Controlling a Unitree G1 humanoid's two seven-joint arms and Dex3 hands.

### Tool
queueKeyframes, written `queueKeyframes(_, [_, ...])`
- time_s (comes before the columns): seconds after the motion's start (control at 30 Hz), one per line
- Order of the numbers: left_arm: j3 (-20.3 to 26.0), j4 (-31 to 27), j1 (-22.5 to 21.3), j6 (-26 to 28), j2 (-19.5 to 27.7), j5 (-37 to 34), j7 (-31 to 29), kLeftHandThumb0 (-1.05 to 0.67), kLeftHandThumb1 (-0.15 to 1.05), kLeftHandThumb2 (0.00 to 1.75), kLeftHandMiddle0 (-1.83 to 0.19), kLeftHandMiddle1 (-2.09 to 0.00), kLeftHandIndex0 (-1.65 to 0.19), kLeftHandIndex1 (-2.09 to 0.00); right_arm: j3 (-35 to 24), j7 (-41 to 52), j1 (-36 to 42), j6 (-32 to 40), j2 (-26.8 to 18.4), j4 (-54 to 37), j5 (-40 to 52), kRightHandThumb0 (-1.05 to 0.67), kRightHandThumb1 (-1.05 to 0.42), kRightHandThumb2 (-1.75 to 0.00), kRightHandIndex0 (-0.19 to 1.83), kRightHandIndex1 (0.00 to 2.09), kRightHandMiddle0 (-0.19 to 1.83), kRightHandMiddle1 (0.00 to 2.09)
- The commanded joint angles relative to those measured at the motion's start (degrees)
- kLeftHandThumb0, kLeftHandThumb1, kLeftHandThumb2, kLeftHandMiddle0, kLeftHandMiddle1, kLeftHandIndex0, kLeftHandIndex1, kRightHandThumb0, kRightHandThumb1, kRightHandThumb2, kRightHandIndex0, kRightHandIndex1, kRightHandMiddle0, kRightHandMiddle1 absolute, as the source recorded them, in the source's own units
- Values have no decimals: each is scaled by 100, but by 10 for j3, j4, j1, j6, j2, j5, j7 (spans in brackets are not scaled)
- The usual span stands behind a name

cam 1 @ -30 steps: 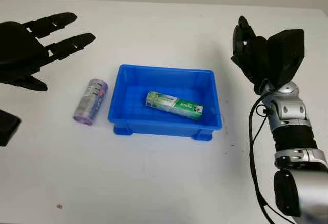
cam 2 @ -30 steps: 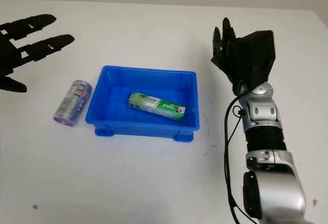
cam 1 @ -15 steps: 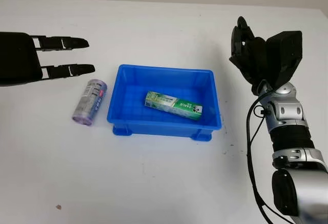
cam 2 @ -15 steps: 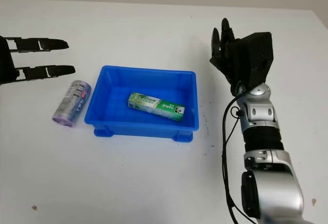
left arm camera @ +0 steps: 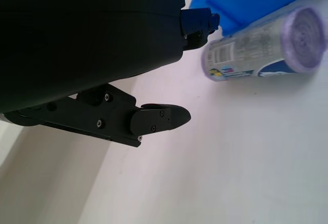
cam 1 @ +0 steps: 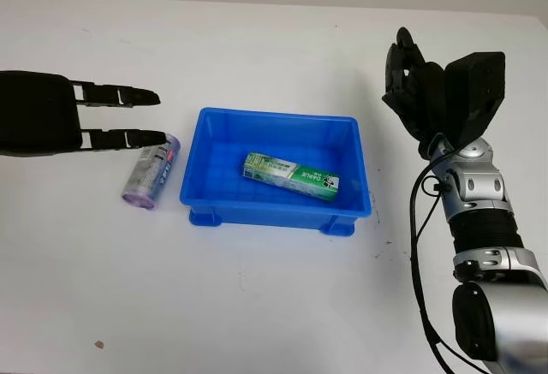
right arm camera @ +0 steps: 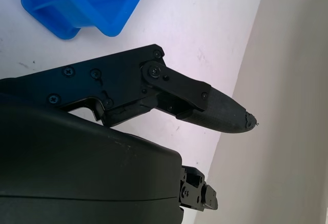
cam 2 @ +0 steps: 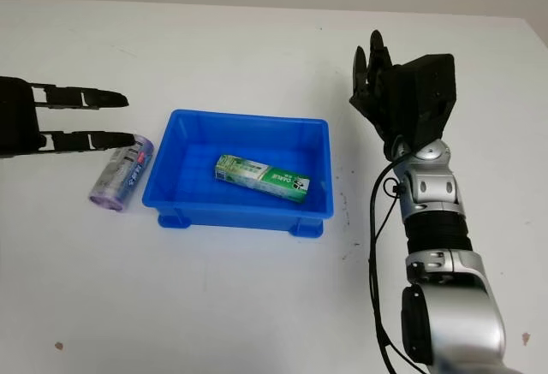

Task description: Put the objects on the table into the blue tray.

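- Left hand [cam 1: 51, 124], open and empty, hovers with its fingertips over the purple can [cam 1: 151, 169]; probably not touching.
- Lower squarely before closing, or the can may roll.
- Right hand [cam 1: 432, 93] parked, open.

My right hand [right arm camera: 128, 147] is open and holds nothing. One black finger [right arm camera: 205, 103] reaches out over the white table [right arm camera: 195, 34]. Beyond the finger's base, well apart from its tip, sits a corner of the blue tray [right arm camera: 87, 3].

The left hand's fingers [cam 1: 127, 139] cover the purple can's [cam 1: 150, 171] far end.
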Motion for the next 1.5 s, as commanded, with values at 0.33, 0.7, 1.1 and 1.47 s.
queueKeyframes(0.33, [-56, 26, -19, 14, -33, 3, 31, -20, 105, 42, 15, -6, 17, -5, -8, 0, 16, 18, -1, -36, 6, -67, -105, -84, -19, 0, -19, 0])
queueKeyframes(0.7, [-111, 56, -13, 8, -71, 3, 61, -13, 105, 25, -1, -9, 1, -11, -13, 12, 24, 48, -9, -58, 12, -69, -105, -84, -19, 0, -19, 0])
queueKeyframes(1.1, [-191, 110, -12, 7, -131, 0, 94, -22, 105, 9, -23, -72, -5, -89, -24, 9, 38, 77, -7, -95, 20, -71, -105, -83, -19, 0, -19, 0])
queueKeyframes(1.47, [-201, 152, -11, 24, -137, -31, 53, -23, 104, 10, -29, -209, -5, -209, -31, -2, 43, 95, -2, -109, 32, -69, -105, -84, -19, 0, -19, 0])
